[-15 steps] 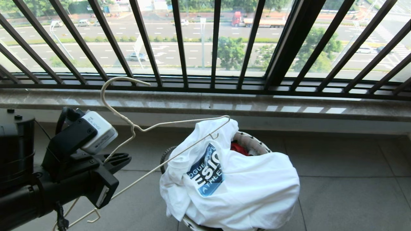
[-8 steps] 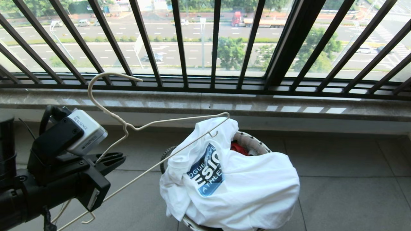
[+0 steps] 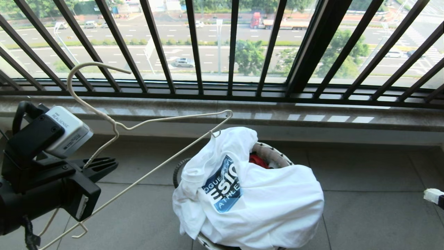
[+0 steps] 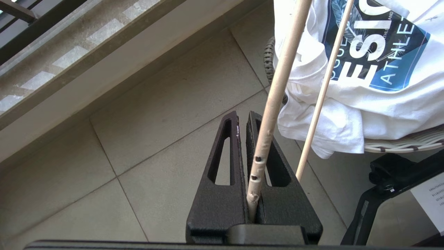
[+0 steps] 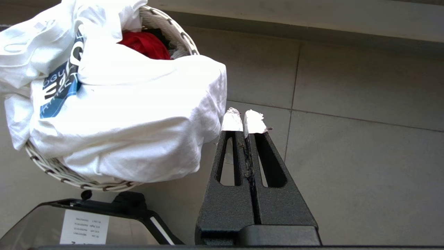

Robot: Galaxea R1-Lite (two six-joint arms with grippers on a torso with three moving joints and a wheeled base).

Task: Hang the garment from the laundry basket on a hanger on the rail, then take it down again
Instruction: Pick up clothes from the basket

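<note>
Garment point(image 3: 256, 194) drapes basket point(image 3: 274, 152); railing point(image 3: 229, 48) behind.

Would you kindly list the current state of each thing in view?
hanger: bare, held off the floor.
left gripper: fingers shut on hanger.
right gripper: fingers shut, empty, beside the basket.
garment: crumpled, draped over the basket.
laundry basket: upright on the floor, full.

The right gripper point(image 5: 244, 121) hangs over grey floor tiles point(image 5: 360, 166), its two black fingers pressed together, white-taped tips touching. Just beside it sits the laundry basket point(image 5: 55, 168), its white woven rim showing. The white T-shirt point(image 5: 138, 118) with a blue logo drapes over it, a red garment point(image 5: 147, 45) beneath.
</note>
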